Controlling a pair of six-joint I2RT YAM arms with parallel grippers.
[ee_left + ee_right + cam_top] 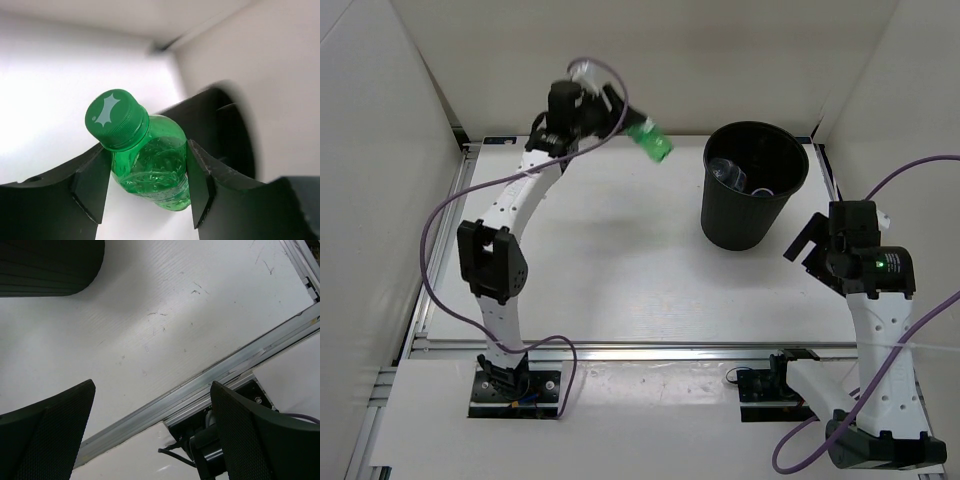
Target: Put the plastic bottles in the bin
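Note:
A green bottle with a green cap (650, 139) (150, 160) hangs above the far middle of the table, and my left gripper (628, 122) (147, 180) is shut on its body, cap pointing away toward the bin. The tall black bin (752, 186) (235, 135) stands at the far right, right of the held bottle. Clear bottles (732, 174) lie inside it. My right gripper (807, 243) (152, 430) is open with nothing between its fingers, raised beside the bin's near right side; the bin's base (50, 265) shows at the top left of its wrist view.
White walls close the table on the left, back and right. An aluminium rail (650, 348) (210, 380) runs along the table's near edge. Purple cables (450, 210) trail from both arms.

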